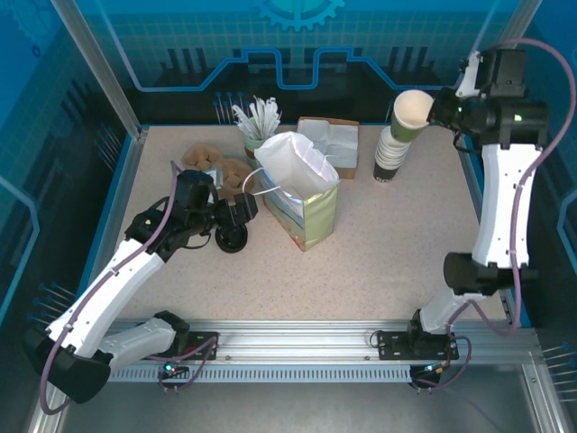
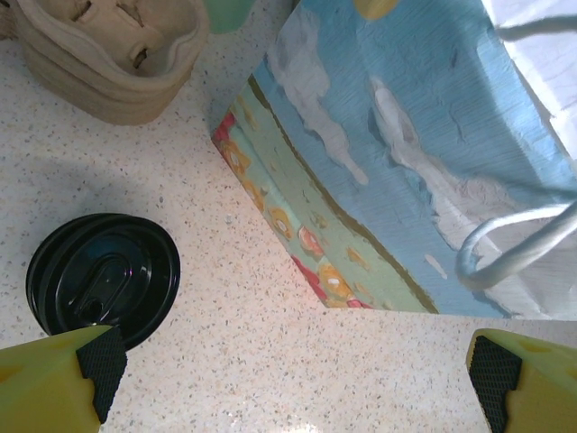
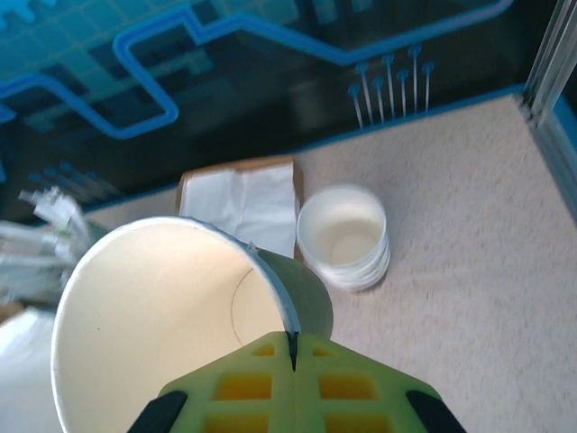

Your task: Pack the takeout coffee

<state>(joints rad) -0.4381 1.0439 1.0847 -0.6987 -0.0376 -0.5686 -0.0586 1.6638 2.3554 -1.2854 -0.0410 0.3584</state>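
The takeout coffee cup (image 1: 412, 113), a single paper cup with olive sides and a white inside, carries no lid. It hangs tilted above the stack of cups (image 1: 389, 158) at the back right. My right gripper (image 1: 439, 108) is shut on its rim; in the right wrist view the rim of the cup (image 3: 162, 307) is pinched by that gripper (image 3: 291, 347). A loose black lid (image 1: 232, 239) lies on the table left of the paper bag (image 1: 302, 194). My left gripper (image 1: 242, 209) is open high over the table between the lid (image 2: 104, 275) and the bag (image 2: 406, 153).
The bag stands open in the middle, its white handle (image 2: 514, 244) sticking out on the left side. Pulp cup carriers (image 1: 212, 162) lie at the back left, a cup of stirrers (image 1: 257, 122) and a napkin box (image 1: 329, 135) behind the bag. The cup stack (image 3: 343, 236) sits beside the napkins (image 3: 242, 203).
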